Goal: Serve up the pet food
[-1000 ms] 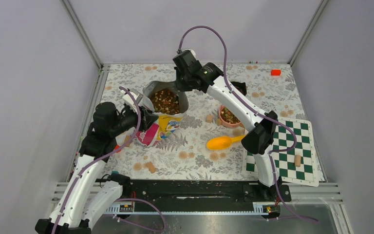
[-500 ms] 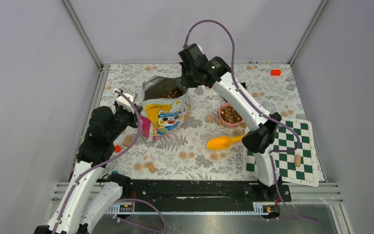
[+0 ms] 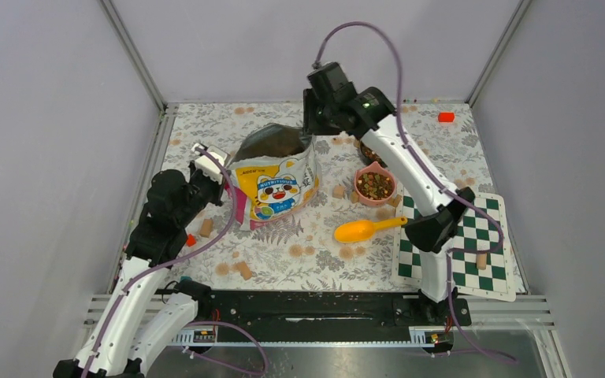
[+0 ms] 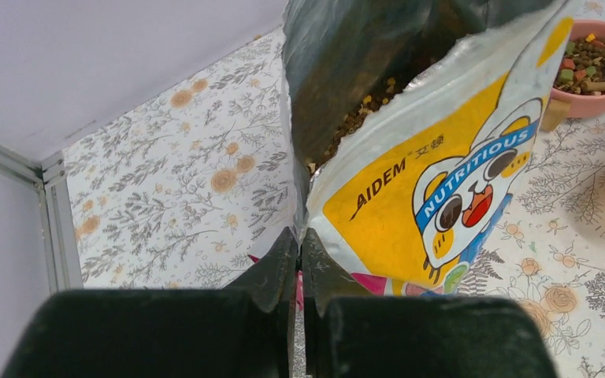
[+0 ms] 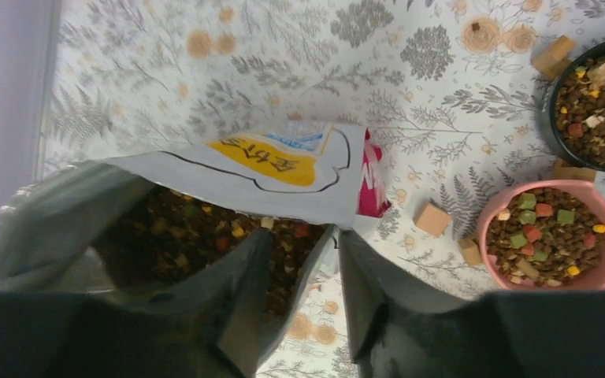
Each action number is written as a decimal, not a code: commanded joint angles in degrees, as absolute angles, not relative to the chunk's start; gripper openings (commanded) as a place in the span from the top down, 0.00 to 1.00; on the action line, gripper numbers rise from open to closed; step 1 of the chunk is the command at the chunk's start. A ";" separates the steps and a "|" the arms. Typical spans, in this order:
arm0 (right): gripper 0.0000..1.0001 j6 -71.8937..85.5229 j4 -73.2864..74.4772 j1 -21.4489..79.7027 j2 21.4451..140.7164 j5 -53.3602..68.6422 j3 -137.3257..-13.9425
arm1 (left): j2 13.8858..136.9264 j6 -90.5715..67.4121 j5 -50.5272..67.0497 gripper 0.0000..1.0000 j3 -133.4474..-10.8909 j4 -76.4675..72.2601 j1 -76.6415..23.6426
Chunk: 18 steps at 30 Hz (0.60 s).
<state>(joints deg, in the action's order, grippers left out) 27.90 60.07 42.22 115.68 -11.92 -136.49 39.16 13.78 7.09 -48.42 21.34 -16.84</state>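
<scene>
The glossy yellow cat bag stands upright with its mouth open. Pet food shows inside it and fills the pink bowl to its right. My left gripper is shut on the bag's left side seam, near the top; from above it sits at the bag's left edge. My right gripper hangs at the bag's top right rim. Its jaws stand apart, one finger inside the mouth and one outside, the foil wall loose between them.
A black bowl of kibble stands behind the pink one. An orange scoop lies in front of the bowls. A chessboard is at the right. Wooden cubes are scattered about, and a red block is far right.
The bag has swung from tilted back to upright. The left gripper closed on its side seam. The right gripper moved right and back, and its jaws have parted from the rim.
</scene>
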 commanded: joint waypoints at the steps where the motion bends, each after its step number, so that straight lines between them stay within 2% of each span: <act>1: 0.35 23.72 49.97 37.86 103.33 -8.80 -133.92 | 37.62 17.88 7.64 1.00 -50.59 9.47 -15.58; 3: 0.20 20.97 45.66 35.85 100.79 -1.13 -129.23 | 37.46 17.90 9.71 1.00 -49.46 10.17 -15.27; 5: 0.14 17.66 40.11 33.72 97.39 6.99 -123.14 | 37.52 16.96 11.42 1.00 -49.10 10.72 -14.93; 9: 0.12 10.98 31.11 28.85 92.29 24.16 -112.84 | 38.06 14.96 14.65 1.00 -49.12 11.61 -13.40; 12: 0.12 4.73 30.12 25.86 91.68 36.17 -109.14 | 38.93 13.58 18.21 1.00 -49.66 12.91 -10.84; 18: 0.14 -7.82 30.94 22.71 95.24 45.32 -105.62 | 40.32 15.51 24.15 1.00 -49.91 16.35 -7.24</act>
